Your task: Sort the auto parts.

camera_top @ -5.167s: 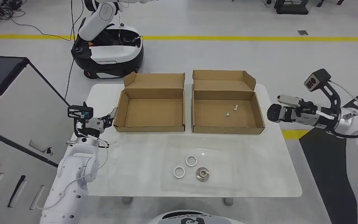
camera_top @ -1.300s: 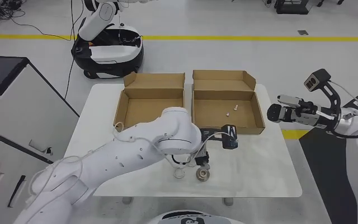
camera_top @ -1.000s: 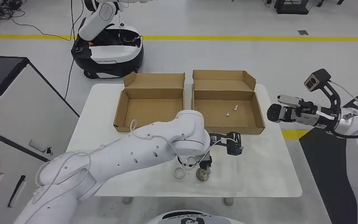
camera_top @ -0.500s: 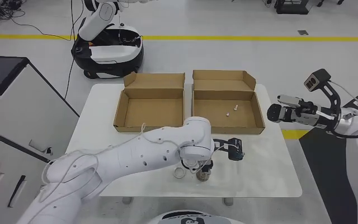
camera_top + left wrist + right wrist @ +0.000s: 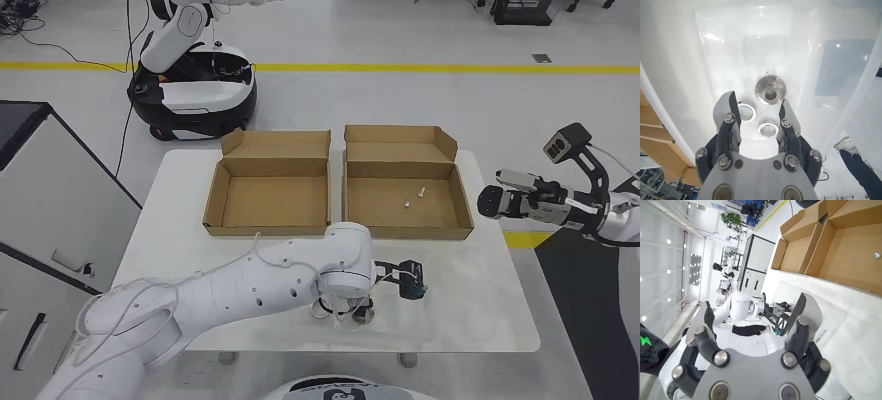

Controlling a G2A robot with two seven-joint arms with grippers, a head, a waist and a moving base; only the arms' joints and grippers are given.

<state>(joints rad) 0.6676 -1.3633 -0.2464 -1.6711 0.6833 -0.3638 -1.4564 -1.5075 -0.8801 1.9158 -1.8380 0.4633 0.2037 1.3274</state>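
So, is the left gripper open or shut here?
Open. The left gripper has its fingers spread wide over the rings and hub, with nothing clamped between them.

We list on the table (image 5: 180, 200), by clock from its centre:
- Left box (image 5: 268, 200) at 11 o'clock.
- Right box (image 5: 380, 205) at 1 o'clock, just beside the first.
- In the right box we count two bolts, the first bolt (image 5: 421, 189) lying toward the 3 o'clock side and the second bolt (image 5: 407, 203) near it at 7 o'clock.
- Tray (image 5: 753, 47) at 6 o'clock, before the boxes.
- In the tray we count a hub (image 5: 770, 92) and two rings, one ring (image 5: 746, 112) and the other ring (image 5: 768, 129), close together but apart.
- Left gripper (image 5: 758, 96) above them.
- Right gripper (image 5: 485, 201) at 3 o'clock, off the table's edge.
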